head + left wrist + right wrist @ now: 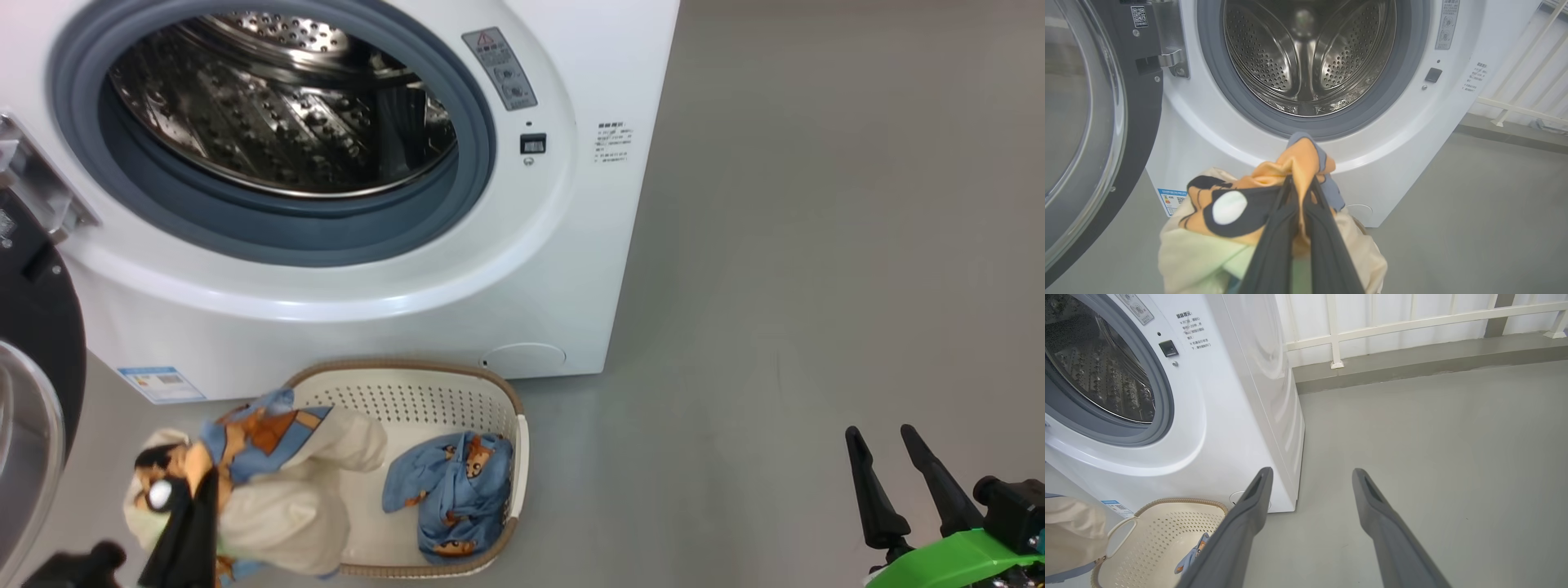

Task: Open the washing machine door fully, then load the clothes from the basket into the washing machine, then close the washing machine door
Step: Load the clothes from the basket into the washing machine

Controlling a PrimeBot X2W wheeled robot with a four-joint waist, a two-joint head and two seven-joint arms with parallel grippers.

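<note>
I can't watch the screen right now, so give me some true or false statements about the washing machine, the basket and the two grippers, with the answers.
1. The washing machine door is shut. False: it stands swung open, to the left of the drum.
2. The left gripper is shut on the cream and orange garment. True.
3. The basket is empty. False: a light-blue printed garment lies in it.
4. The right gripper is open and holds nothing. True.
5. The cream and orange garment is already inside the drum. False: it hangs outside the washing machine, in front of it and below the opening.
</note>
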